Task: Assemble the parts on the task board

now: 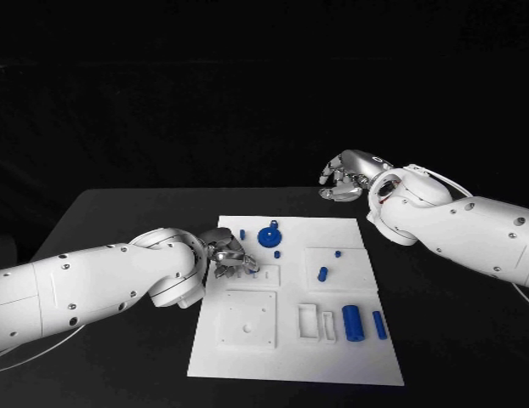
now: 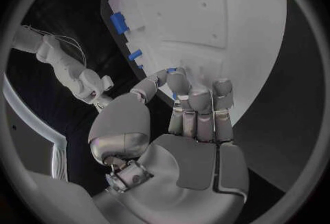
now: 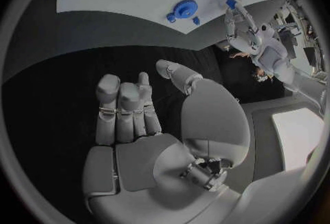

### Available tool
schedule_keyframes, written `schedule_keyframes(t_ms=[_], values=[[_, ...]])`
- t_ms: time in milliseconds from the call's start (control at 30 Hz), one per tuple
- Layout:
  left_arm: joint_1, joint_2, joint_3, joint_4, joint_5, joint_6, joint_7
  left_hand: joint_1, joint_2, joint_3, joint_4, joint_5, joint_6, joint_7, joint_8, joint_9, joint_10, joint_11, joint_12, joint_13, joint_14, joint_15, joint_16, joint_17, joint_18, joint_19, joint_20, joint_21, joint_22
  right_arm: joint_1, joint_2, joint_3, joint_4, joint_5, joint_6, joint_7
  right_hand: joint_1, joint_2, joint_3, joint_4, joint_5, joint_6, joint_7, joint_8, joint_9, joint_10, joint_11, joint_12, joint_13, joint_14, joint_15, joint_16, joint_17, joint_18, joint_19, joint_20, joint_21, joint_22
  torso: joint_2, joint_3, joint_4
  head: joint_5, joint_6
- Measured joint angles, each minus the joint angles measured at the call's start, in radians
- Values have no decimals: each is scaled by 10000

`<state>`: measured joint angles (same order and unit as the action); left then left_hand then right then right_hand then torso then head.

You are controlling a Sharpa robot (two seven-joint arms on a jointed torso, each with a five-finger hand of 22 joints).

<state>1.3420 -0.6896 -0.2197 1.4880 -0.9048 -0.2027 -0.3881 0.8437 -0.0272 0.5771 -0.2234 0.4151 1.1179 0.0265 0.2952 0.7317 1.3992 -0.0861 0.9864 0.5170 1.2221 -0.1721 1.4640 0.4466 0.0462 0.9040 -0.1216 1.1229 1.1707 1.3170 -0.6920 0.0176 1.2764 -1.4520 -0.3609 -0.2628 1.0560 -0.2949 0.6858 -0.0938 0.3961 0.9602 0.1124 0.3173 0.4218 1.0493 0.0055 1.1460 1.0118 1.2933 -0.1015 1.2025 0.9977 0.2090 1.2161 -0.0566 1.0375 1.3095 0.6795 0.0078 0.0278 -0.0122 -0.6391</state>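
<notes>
White and flat, the task board point(image 1: 292, 340) lies in the middle of the black table point(image 1: 117, 212). At its left edge sits the left hand point(image 1: 230, 257). The hand's fingers point(image 2: 199, 108) are bent in close together, with their tips held above the board. A tiny bit of blue shows between the tips in the left wrist view, but I cannot tell if the hand is holding a part or just hovering over the board.

Just beside that hand, a little farther back, lies a round blue gear point(image 1: 270, 237). A small blue peg point(image 1: 322, 274) lies near the middle of the board. Nearer the front, on the right side, two blue cylinders point(image 1: 354, 322) lie side by side. A white square block point(image 1: 250, 319) sits on the board's left part.

Off the board, past its far right corner, the right hand point(image 1: 344, 180) hangs over the dark table. Its fingers point(image 3: 124, 108) are curled in with nothing in them. It is well apart from all the blue parts.
</notes>
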Motion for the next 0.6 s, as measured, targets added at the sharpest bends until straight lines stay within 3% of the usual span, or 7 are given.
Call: schedule_keyframes(t_ms=[67, 267, 367, 600], values=[[5, 10, 133, -4, 0, 132, -23, 0, 0, -1, -1, 0, 0, 0, 0, 0, 9, -9, 0, 0, 0, 0, 0, -1, 0, 0, 0, 0, 0, 0, -1, 0, 1, 11, 5, 4, 0, 0, 0, 0, 0, 0, 0, 0, 0, 0, 0, 0, 0, 0, 0, 0, 0, 0, 0, 0, 0, 0, 0, 1, 1, -4, 0], [14, -46, 312, -21, 234, 486, 49, -3, 3, -1, -2, -44, 0, -1, -1, 0, 15, -16, 0, -32, 0, 0, 0, -19, -1, -41, -33, 0, -31, -3, -140, 0, 214, 252, 26, 290, 75, 76, -50, -94, -114, -95, 21, -95, -29, -4, 3, 0, -12, -4, 4, 0, 0, 1, 19, -18, 0, 0, 1, -10, 1, -8, 8], [16, -164, 327, -55, 871, 622, 479, -52, 52, 17, -21, -254, 0, -1, -1, 0, 15, -15, 0, -74, 0, 0, 0, -55, 0, -91, 17, 0, -66, -24, -235, -1, 572, 411, 59, 657, 160, 160, -69, -238, -402, -206, 25, -157, -66, -57, 55, 1, -11, -16, 15, 1, 11, 0, 31, -40, -2, 0, 1, -11, 0, -8, 37], [14, -332, 323, -110, 2719, 623, 2101, -79, 79, 93, -121, -407, -53, 53, -19, -2, -41, 40, 0, -116, 0, 0, -73, -91, -1, -161, 17, 0, -103, -137, -542, -36, 1527, 675, 148, 1488, 317, 317, -249, -613, -829, -242, 26, -157, -66, -57, 55, 81, -11, -45, 45, 2, 35, 1, -1, -79, -2, 0, 1, -6, 2, -29, 75]])
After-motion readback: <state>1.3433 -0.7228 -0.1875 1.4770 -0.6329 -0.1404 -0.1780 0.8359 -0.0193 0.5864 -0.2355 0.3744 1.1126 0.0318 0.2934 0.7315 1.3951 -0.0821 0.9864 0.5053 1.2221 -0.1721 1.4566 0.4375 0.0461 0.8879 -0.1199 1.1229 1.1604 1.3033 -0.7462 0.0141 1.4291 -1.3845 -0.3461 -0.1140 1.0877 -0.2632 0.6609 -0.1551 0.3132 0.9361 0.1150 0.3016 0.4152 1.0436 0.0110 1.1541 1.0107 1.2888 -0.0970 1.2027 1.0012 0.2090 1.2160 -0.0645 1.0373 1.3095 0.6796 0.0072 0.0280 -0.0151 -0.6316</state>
